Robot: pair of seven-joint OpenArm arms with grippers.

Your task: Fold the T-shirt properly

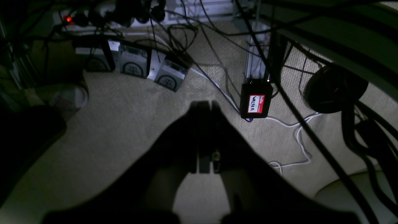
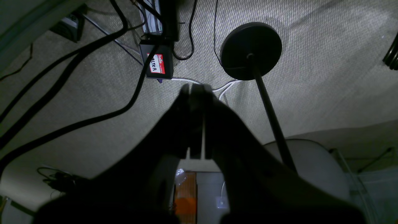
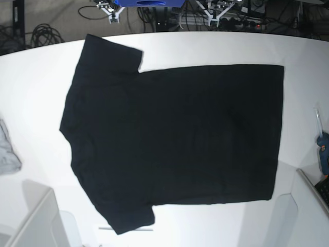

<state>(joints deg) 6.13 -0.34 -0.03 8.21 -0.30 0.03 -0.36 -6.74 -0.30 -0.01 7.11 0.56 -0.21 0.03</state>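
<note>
Black cloth T-shirt (image 3: 175,139), flat, smooth

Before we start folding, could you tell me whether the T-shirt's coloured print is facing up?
No, the T-shirt lies flat on the white table showing only plain black.

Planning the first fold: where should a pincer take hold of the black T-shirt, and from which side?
Probably at the sleeves. The T-shirt lies flat and spread on the white table, collar end toward the base view's left, hem right. Its two sleeves jut past the body at the far and near edges, so each offers a free edge to pinch, coming in from outside the cloth.
</note>
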